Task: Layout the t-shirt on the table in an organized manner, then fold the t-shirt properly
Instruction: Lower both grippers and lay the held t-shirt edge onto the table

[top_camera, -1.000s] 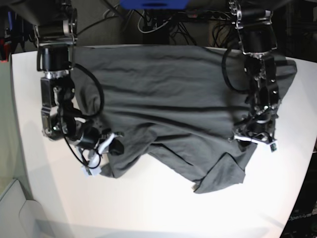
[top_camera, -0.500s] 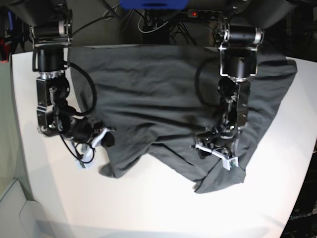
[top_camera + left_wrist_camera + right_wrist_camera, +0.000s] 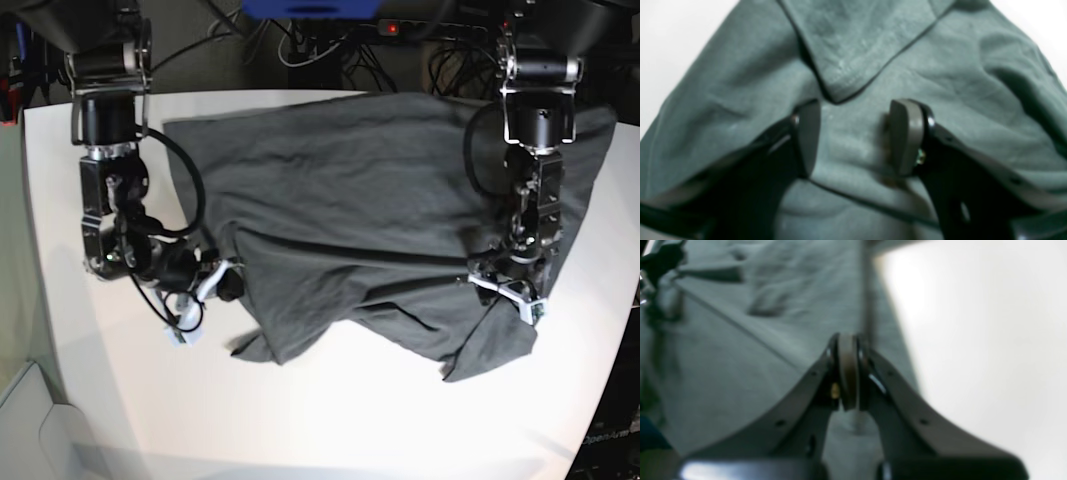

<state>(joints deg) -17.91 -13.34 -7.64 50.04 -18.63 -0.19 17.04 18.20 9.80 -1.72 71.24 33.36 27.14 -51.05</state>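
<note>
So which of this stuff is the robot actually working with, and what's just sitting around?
Part of the job:
- the t-shirt, dark grey and crumpled
- the table under it
- the left gripper, open over the cloth
- the right gripper, shut

Just there:
- cables behind the table

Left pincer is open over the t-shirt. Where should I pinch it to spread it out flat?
Probably the folded-over flap of the t-shirt just beyond the left pincer. Its hemmed edge lies doubled on the cloth, a raised lip. Come down from above with the open jaws straddling that edge, then pull outward toward the bare table.
</note>
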